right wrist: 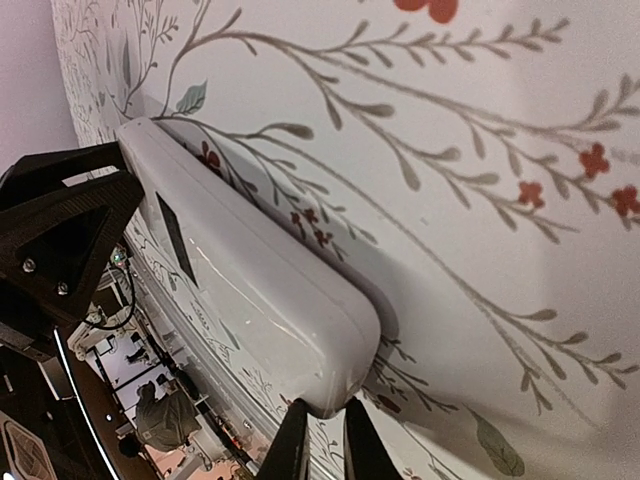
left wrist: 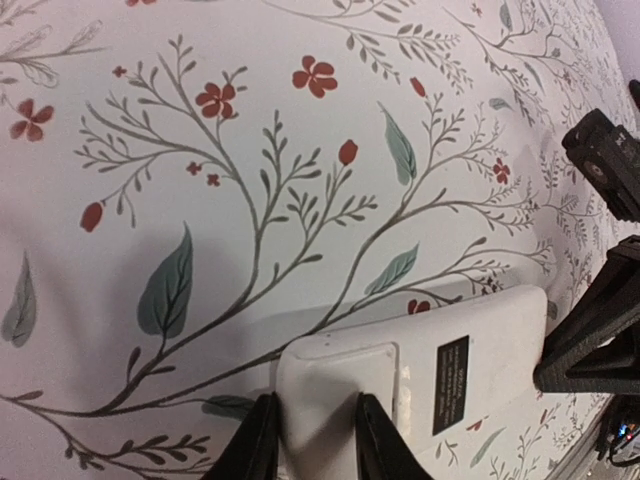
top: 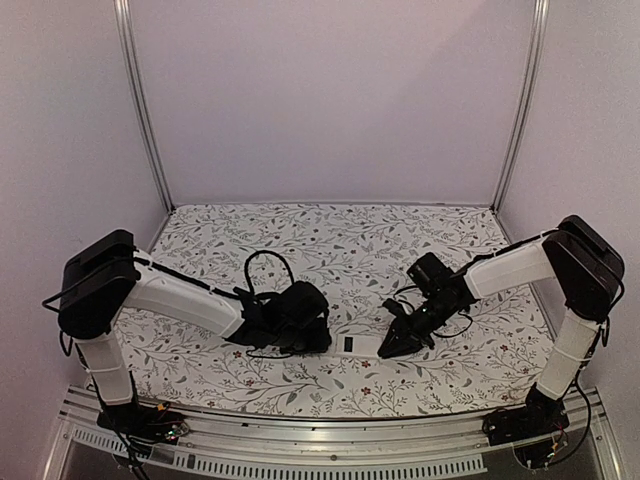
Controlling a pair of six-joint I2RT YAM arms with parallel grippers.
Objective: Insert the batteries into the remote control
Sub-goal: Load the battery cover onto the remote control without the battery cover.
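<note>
The remote control (top: 353,343) lies white back up between my two grippers, with a dark rectangular patch on it. In the left wrist view the remote (left wrist: 470,350) shows a raised cover panel at its near end. My left gripper (left wrist: 315,440) is partly open at that end, one finger on each side. In the right wrist view my right gripper (right wrist: 322,445) is pinched on the rounded corner of the remote's (right wrist: 250,280) other end. From above, the left gripper (top: 322,338) and the right gripper (top: 386,349) face each other. No batteries are in view.
The table is covered by a floral cloth (top: 330,250). A metal rail (top: 330,432) runs along the near edge. Black cables (top: 262,262) loop above the left wrist. White walls and frame posts enclose the back and sides.
</note>
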